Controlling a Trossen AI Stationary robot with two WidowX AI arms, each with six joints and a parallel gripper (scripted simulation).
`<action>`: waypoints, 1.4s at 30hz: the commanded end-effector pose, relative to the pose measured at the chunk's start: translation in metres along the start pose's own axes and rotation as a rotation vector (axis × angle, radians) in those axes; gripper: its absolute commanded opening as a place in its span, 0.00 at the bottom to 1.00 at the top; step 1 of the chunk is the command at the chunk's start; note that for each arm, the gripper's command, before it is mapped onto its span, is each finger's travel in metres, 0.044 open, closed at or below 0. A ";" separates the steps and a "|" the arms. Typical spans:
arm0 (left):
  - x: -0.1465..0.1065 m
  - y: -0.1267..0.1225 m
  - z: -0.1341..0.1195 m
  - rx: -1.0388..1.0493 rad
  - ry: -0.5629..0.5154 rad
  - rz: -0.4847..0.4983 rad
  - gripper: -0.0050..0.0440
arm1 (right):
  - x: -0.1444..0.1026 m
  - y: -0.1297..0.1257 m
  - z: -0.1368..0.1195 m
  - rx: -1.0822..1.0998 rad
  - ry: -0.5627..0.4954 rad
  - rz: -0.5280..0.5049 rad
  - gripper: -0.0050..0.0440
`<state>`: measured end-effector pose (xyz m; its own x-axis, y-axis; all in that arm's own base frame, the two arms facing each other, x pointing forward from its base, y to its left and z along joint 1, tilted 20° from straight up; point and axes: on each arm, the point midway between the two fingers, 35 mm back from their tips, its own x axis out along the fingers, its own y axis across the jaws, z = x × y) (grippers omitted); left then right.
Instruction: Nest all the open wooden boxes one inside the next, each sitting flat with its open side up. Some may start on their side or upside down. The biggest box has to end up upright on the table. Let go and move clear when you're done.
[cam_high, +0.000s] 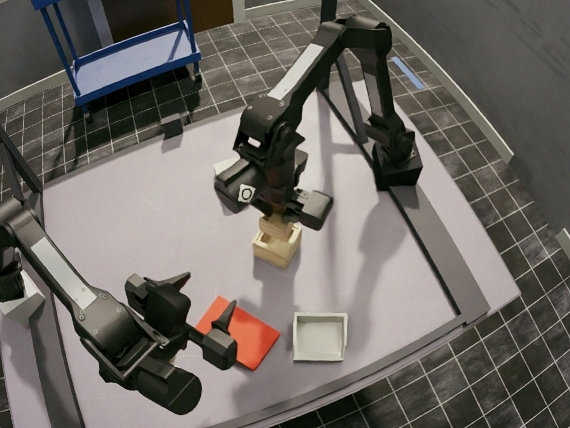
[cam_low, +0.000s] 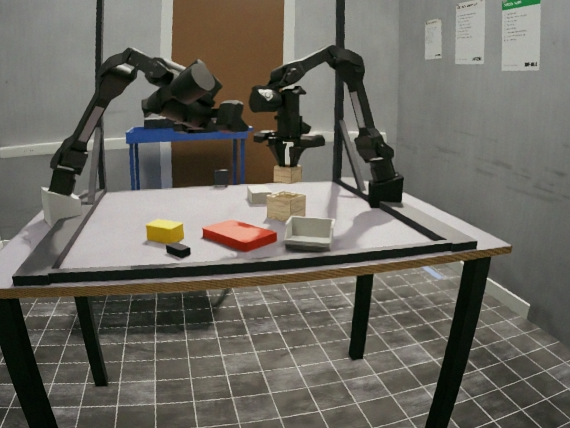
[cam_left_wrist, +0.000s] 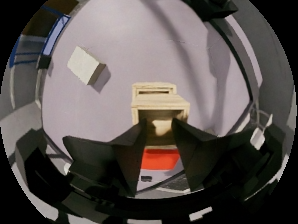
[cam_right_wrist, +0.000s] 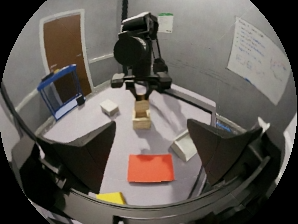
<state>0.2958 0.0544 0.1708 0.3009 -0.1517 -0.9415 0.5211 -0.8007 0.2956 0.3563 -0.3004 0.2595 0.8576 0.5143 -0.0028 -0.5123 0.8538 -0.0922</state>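
Two wooden boxes, one held above the other.
The left hand (cam_high: 277, 216) (cam_low: 287, 164) (cam_left_wrist: 159, 122) (cam_right_wrist: 141, 100) has its fingers partly closed on the small box (cam_high: 276, 227) (cam_low: 287, 175) (cam_left_wrist: 161, 101) (cam_right_wrist: 142, 106), up in the air; the larger box (cam_high: 280, 254) (cam_low: 286, 207) (cam_left_wrist: 152, 86) (cam_right_wrist: 142, 124) sits open side up on the table (cam_high: 165, 220) (cam_low: 125, 210) (cam_left_wrist: 125, 40). The right hand (cam_high: 211, 288) (cam_low: 217, 120) (cam_right_wrist: 152, 123), nearly wide open, holds nothing near the red block (cam_high: 255, 340) (cam_low: 239, 235) (cam_left_wrist: 160, 159) (cam_right_wrist: 151, 168).
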 end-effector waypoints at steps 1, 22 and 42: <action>-0.008 0.005 -0.004 0.017 0.032 0.015 0.53 | -0.002 -0.001 0.009 -0.025 -0.003 -0.002 0.92; 0.025 0.003 -0.002 0.009 0.011 0.006 0.53 | -0.002 -0.001 0.009 -0.025 -0.003 -0.002 0.92; 0.036 0.002 -0.001 0.010 0.012 0.006 0.53 | -0.002 -0.001 0.009 -0.025 -0.003 -0.002 0.92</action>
<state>0.3084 0.0484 0.1394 0.3119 -0.1525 -0.9378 0.5103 -0.8057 0.3008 0.3563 -0.3005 0.2596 0.8576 0.5143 -0.0028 -0.5123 0.8538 -0.0923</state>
